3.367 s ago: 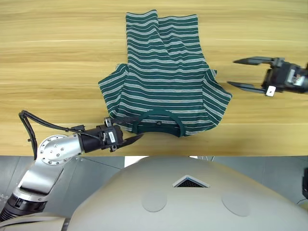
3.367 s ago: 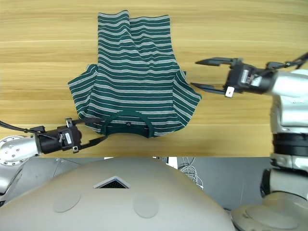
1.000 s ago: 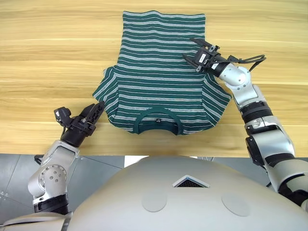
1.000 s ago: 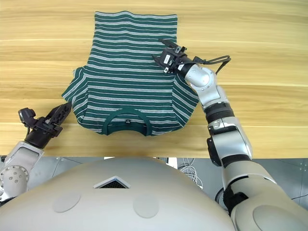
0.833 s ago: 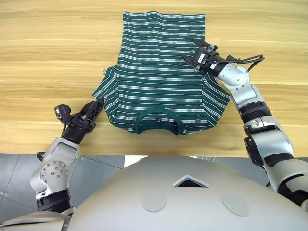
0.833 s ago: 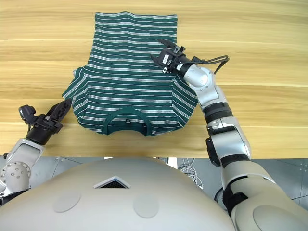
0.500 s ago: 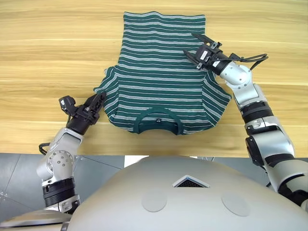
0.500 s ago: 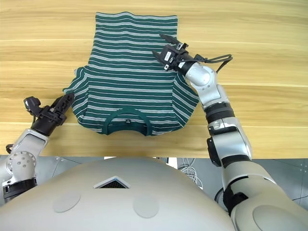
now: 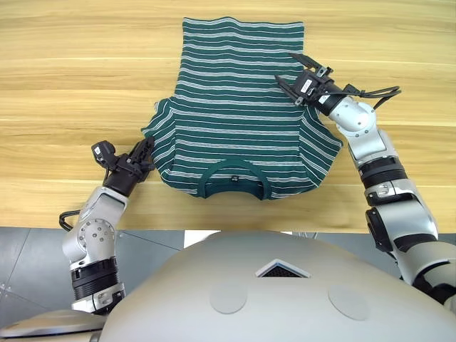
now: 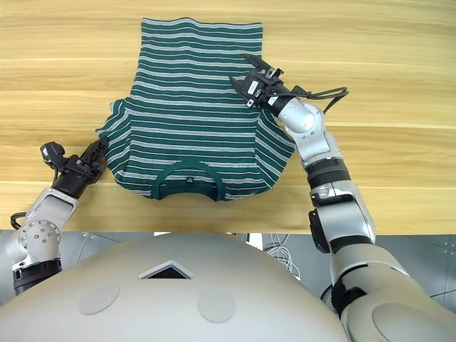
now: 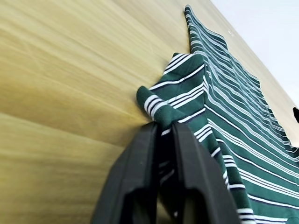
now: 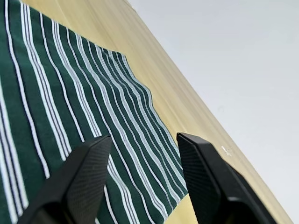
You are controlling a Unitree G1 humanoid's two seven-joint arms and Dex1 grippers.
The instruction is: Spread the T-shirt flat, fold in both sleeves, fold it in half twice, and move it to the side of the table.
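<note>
On the table [image 9: 64, 78], toward its near edge, the left gripper [image 11: 161, 128] is closed tight on the tip of the left sleeve [image 9: 153, 130]. The T-shirt [image 9: 239, 107] is laid flat mid-table, its long axis run from near edge to far edge, the collar [image 9: 235, 174] turned to the near edge. Over its right side the right gripper [image 9: 286, 68] is held part open, nothing gripped.
</note>
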